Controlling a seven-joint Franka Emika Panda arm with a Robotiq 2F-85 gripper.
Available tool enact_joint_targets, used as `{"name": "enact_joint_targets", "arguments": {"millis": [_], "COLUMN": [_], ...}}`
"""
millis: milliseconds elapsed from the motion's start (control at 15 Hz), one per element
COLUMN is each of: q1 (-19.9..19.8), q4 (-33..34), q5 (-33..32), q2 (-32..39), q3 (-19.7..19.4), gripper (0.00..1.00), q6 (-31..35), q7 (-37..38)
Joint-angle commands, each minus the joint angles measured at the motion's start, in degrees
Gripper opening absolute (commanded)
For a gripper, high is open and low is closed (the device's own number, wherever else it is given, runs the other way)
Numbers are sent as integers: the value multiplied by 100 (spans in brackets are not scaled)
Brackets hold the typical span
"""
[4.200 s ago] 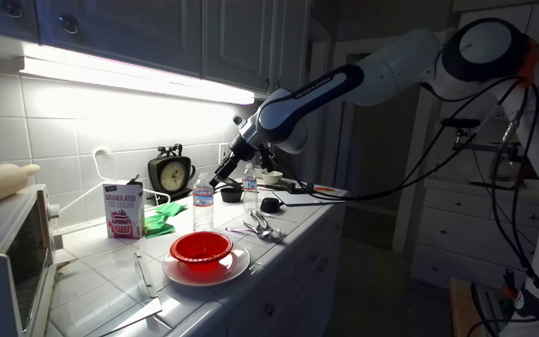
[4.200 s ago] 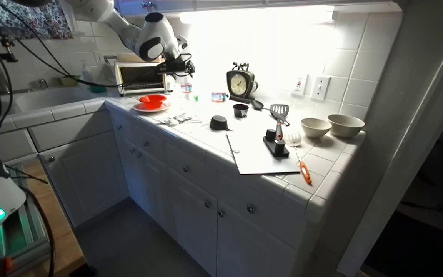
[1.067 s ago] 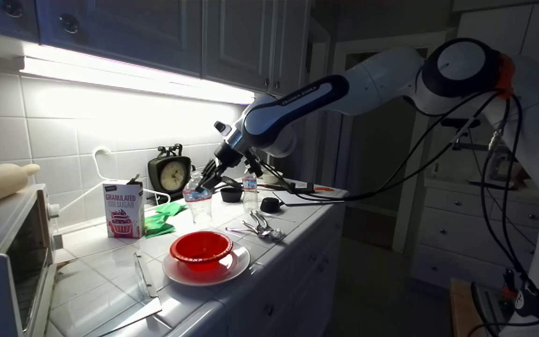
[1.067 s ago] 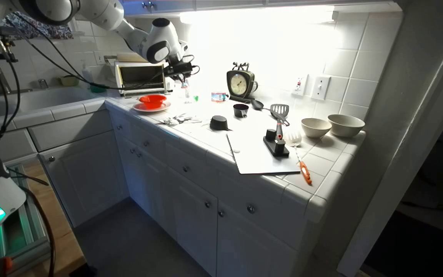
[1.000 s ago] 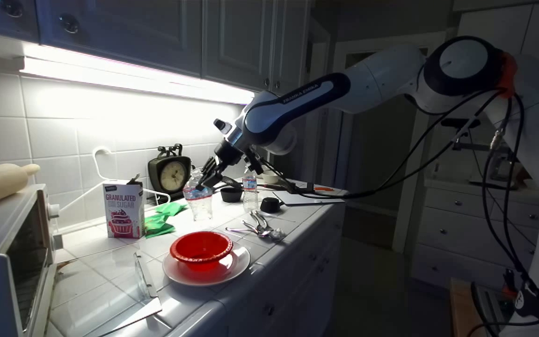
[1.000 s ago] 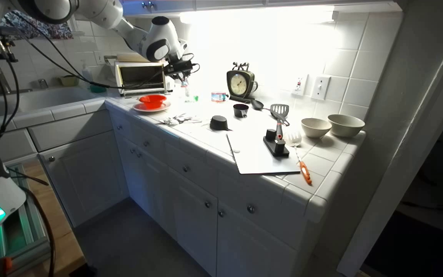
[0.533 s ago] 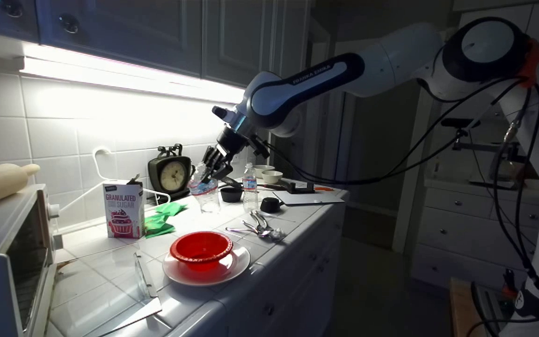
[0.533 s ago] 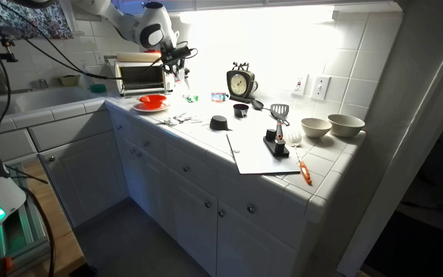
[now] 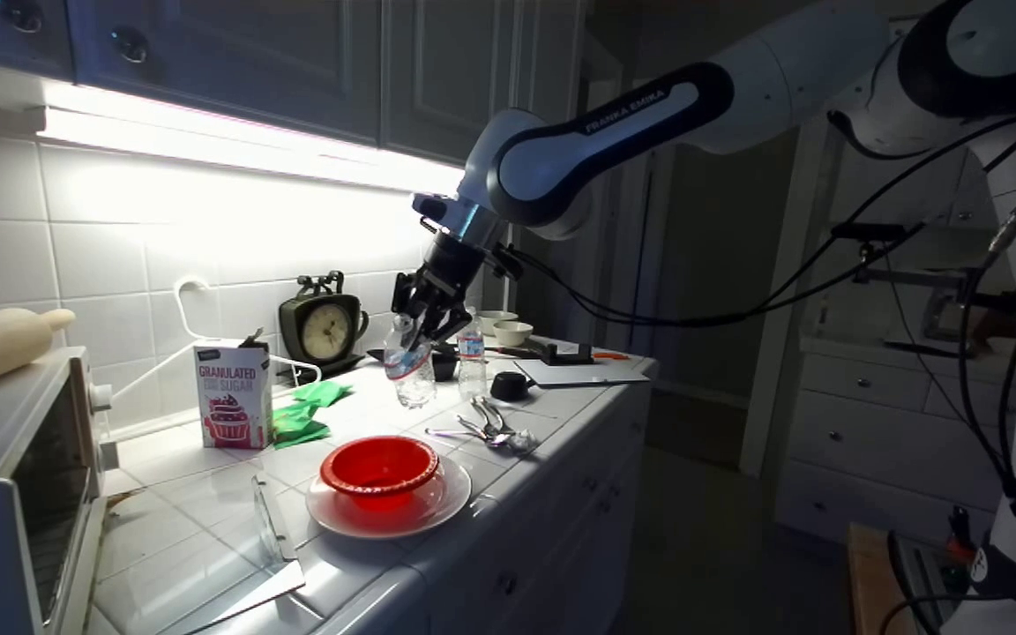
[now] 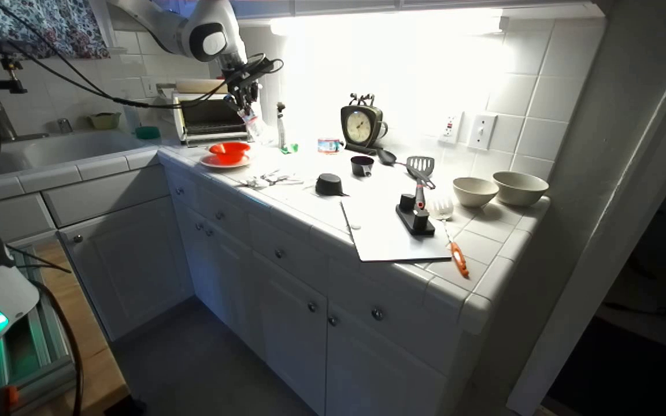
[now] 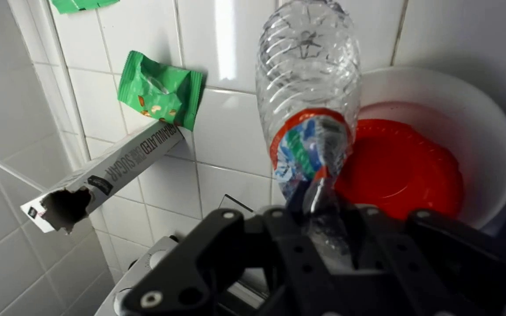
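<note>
One bottle (image 9: 414, 385) hangs tilted and apparently clear of the counter (image 9: 552, 406), its crumpled upper half pinched in the tool (image 11: 324, 207). Seconds earlier it stood upright with the tool just beside it; now it seems gripped well enough to travel along. Against half a second ago, it has shifted right in an exterior view, nearer, as seen there, to the second bottle (image 9: 471, 362), while that one, upright beside a cup (image 9: 446, 367), the sugar box (image 9: 233, 397) at left, and the bowl (image 9: 379, 488) on its plate (image 9: 455, 498) at the near side have not moved.
</note>
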Motion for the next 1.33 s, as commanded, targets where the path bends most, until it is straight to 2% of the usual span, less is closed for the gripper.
{"name": "enact_joint_targets", "arguments": {"millis": [0, 67, 467, 533, 800, 1267], "q1": [310, 334, 440, 442, 953, 1734], "q4": [-517, -191, -336, -414, -494, -458], "q5": [-306, -13, -116, -184, -1464, -3649], "q2": [-450, -154, -266, -307, -402, -365], "q3": [-265, -297, -374, -373, -807, -1224], "gripper": [2, 10, 10, 2, 2, 2], "q6": [-56, -27, -29, 29, 152, 154], "q7": [-600, -375, -558, -666, -448, -195]}}
